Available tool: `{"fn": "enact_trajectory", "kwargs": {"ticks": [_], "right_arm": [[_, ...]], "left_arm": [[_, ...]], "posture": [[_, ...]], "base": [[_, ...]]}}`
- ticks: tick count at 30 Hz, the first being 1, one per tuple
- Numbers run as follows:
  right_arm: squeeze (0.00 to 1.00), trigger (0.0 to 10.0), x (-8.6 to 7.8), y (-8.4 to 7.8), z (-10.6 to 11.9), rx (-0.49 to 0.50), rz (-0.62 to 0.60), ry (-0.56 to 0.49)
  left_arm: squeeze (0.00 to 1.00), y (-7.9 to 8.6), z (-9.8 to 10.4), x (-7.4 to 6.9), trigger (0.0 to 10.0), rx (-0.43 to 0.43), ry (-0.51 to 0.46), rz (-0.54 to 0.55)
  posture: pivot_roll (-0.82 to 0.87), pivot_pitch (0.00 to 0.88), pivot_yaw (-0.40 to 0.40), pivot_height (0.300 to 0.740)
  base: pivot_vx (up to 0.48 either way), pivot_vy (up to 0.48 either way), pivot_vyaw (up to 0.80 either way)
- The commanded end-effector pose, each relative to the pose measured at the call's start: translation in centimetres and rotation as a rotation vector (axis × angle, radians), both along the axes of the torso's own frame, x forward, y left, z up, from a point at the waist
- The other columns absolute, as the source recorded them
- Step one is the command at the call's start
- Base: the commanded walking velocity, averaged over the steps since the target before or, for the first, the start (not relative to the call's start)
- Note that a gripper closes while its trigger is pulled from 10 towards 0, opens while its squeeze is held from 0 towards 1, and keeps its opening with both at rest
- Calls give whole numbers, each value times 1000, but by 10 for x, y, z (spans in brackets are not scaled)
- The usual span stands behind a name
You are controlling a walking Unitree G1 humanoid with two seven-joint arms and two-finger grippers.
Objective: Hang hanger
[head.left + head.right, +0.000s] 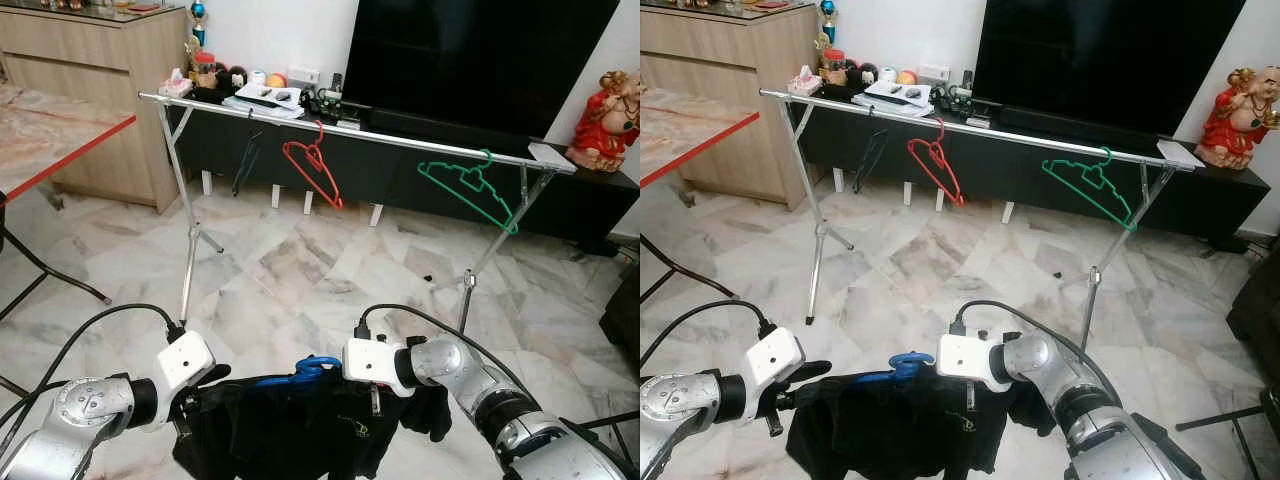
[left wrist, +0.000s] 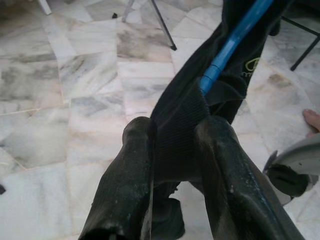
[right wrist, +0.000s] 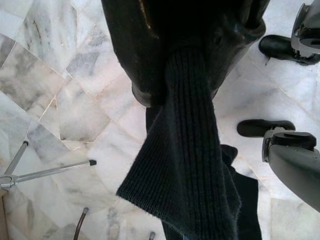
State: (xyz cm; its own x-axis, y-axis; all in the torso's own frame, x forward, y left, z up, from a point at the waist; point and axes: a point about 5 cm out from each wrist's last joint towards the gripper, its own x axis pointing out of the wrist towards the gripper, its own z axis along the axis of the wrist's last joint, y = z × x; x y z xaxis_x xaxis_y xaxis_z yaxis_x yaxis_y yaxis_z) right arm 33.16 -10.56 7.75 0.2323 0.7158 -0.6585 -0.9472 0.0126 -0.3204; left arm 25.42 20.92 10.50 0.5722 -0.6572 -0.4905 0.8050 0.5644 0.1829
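Note:
A black garment [image 1: 290, 425] on a blue hanger [image 1: 312, 367] hangs low in front of me, held between both arms. My left gripper [image 2: 172, 137] is shut on the garment's left shoulder, where the blue hanger arm [image 2: 235, 40] runs inside the cloth. My right gripper [image 3: 192, 65] is shut on a ribbed black part of the garment [image 3: 192, 170] at its right shoulder. Ahead stands a silver clothes rail [image 1: 350, 128] with a dark hanger [image 1: 246, 158], a red hanger [image 1: 313, 170] and a green hanger [image 1: 470, 190] on it.
The rail's legs [image 1: 190, 240] stand on marble floor [image 1: 290, 270]. Behind it are a black TV console [image 1: 400, 170] with a large TV [image 1: 480, 60], small items and a red statue [image 1: 605, 120]. A red-edged table [image 1: 50, 150] is at the left. A person's toes [image 2: 312, 120] show by the garment.

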Motion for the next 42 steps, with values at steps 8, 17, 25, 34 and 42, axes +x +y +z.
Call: {"fn": "enact_trajectory", "kwargs": {"ticks": [8,17,25,34,42], "right_arm": [[0,0,8,-3,16,10,25,-50],[0,0,9,-3,23,29,61,-50],[0,0,9,-4,28,46,84,-52],[0,0,10,-3,31,59,100,-51],[0,0,10,0,36,94,110,-45]], "left_arm": [[0,31,-4,-1,10000,60,6,57],[0,29,-20,-6,10000,101,60,-15],[0,13,-25,-2,10000,66,55,-68],[1000,-1,-26,3,10000,20,50,-113],[1000,-10,-26,7,10000,5,32,-130]], "posture": [[182,0,-174,740],[176,0,-176,740],[165,0,-179,740],[163,0,-179,740],[161,0,-179,740]], "base": [[0,0,0],[0,0,0],[0,0,0],[0,0,0],[0,0,0]]}}
